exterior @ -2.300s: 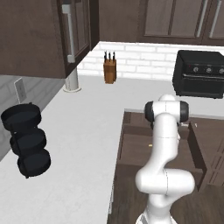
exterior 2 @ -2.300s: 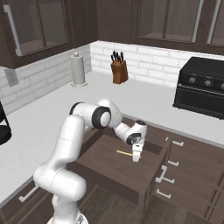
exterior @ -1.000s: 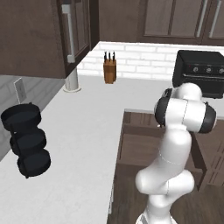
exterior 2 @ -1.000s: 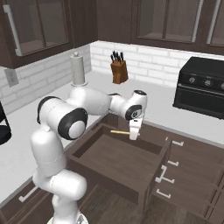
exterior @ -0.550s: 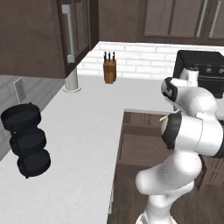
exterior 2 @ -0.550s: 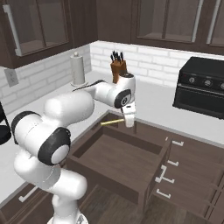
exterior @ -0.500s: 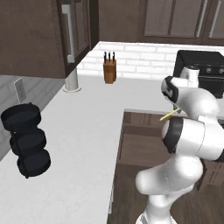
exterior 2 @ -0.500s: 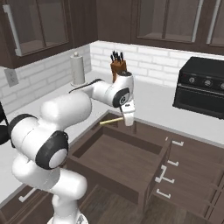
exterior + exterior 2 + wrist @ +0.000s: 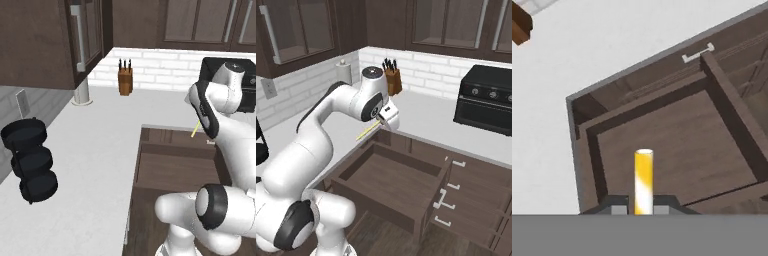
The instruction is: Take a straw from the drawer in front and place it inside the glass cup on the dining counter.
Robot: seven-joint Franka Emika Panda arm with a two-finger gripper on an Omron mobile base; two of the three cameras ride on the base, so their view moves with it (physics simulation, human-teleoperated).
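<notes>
The gripper [image 9: 387,120] is pinching the straw [image 9: 368,131] near 1 end, holding it raised above the open drawer [image 9: 391,182]. The thin, stiff stick is looking light and slippery, so an end grip is likely letting it swing.

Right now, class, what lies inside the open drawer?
The drawer shows a bare wooden floor. The straw is shut in the tool above it. The arm covers its near corner in the left base view.
</notes>
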